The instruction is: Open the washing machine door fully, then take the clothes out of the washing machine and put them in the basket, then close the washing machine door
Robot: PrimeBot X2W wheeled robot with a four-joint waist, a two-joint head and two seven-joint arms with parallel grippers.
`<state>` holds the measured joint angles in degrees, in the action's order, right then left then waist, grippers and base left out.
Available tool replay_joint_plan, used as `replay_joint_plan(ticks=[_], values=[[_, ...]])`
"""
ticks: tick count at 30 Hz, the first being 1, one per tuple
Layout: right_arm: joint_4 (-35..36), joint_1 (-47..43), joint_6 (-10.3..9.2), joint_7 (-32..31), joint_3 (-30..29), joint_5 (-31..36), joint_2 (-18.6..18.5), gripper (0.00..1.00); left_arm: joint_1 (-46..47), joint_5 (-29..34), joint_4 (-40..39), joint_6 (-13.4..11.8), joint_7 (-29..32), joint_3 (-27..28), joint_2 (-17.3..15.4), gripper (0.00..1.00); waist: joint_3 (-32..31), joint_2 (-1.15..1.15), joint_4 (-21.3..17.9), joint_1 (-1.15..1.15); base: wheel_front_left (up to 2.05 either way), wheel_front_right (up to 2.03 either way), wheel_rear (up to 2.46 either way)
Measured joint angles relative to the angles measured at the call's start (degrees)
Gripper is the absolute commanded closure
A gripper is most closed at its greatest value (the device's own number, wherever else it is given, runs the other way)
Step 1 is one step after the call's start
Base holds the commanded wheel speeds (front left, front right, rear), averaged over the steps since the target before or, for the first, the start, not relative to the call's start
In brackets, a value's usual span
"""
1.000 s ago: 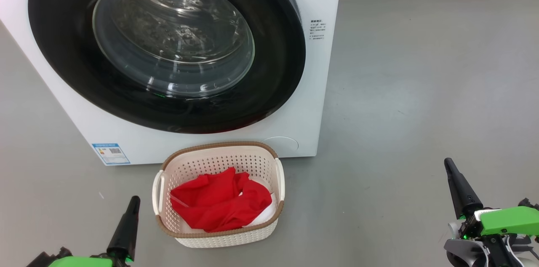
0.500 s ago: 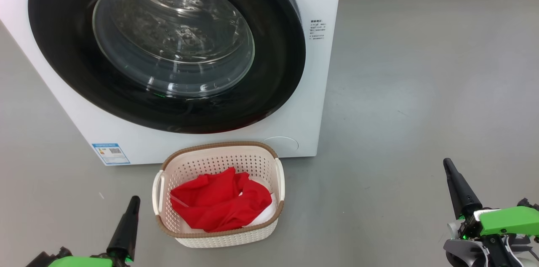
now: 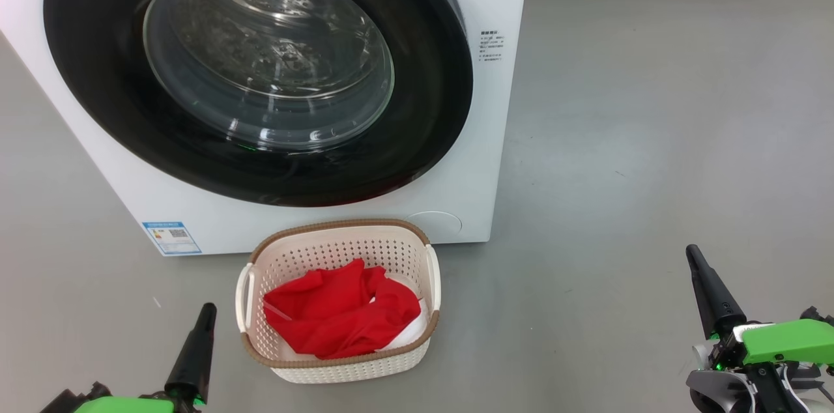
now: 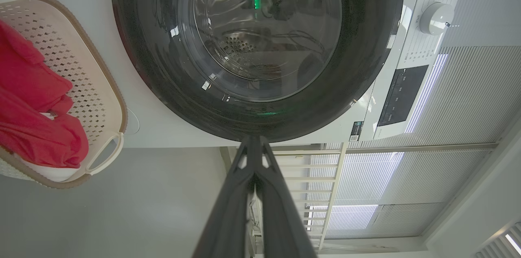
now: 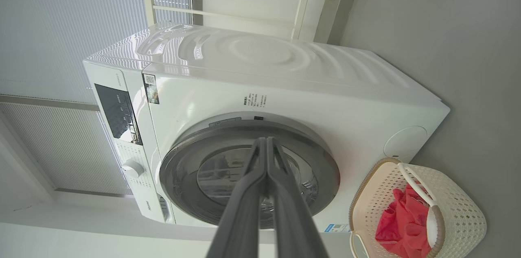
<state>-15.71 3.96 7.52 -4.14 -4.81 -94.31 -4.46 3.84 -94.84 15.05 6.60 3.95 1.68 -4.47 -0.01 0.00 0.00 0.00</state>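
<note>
- Washing machine: plain white body.
- Door: glossy black rim around clear glass.
- Drum: steel grey behind the glass, dotted with rows of small holes.
- Label: blue border, with pale print inside.
- Control panel: black, set in the white front.
- Basket: cream walls with a regular pattern of small perforations. The rim is brown with a woven look.
- Handles: white.
- Clothes: bright red, with white fabric at the edge.
- Floor: plain matt grey.
- Left gripper and right gripper: black fingers on bright green housings.
- Blind: white, with fine parallel lines.
</note>
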Motion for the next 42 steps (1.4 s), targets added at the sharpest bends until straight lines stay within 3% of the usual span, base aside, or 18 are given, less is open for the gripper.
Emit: replay_joint_plan(ticks=[42], values=[[-0.02, 0.00, 0.00, -0.18, -0.15, 0.10, 0.33, 1.00, 0.00, 0.09, 0.00, 0.00, 0.09, 0.31, 0.29, 1.00, 0.00, 0.00, 0.00, 0.00, 0.00, 0.00, 0.00]])
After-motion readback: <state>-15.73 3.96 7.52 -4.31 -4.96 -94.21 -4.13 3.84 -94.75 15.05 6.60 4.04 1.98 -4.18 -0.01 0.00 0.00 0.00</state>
